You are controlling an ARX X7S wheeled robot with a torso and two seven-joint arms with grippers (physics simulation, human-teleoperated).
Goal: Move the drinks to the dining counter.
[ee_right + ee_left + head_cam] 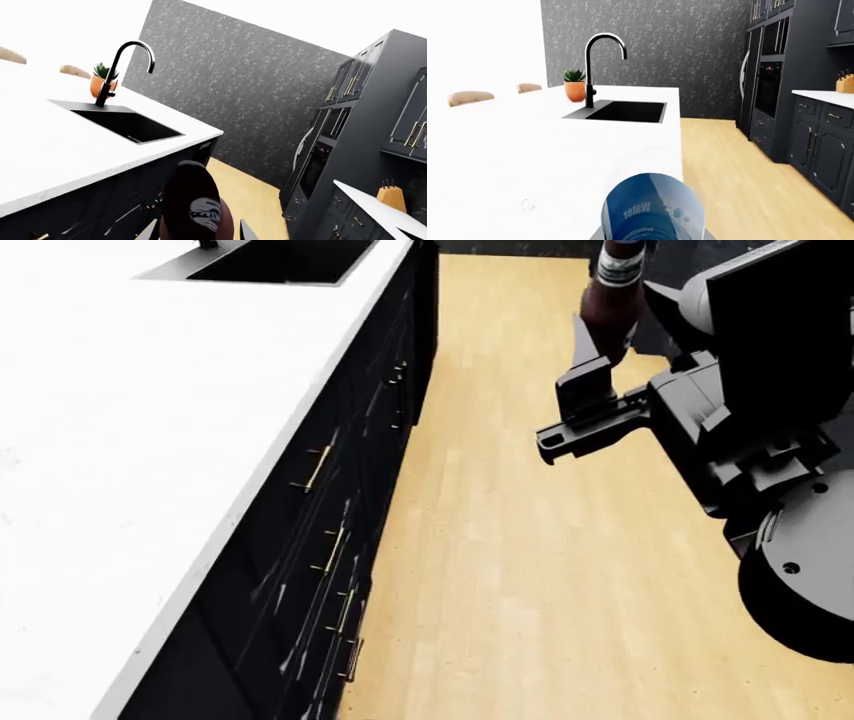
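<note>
Neither drink is down yet: water bottle in the left gripper's clamp is over the dining counter, beer bottle is clamped in the right gripper above the floor.

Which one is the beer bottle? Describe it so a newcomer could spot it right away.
Start at the wide white dining counter with the dark sink; over the wood floor beside it, the right pincer grips the beer bottle. It is slim dark brown glass with a grey neck label, unlike the blue-labelled water bottle.

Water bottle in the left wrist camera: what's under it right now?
The white counter lies below and beyond the water bottle, near its edge. The bottle's base and any gap or contact are out of frame.
</note>
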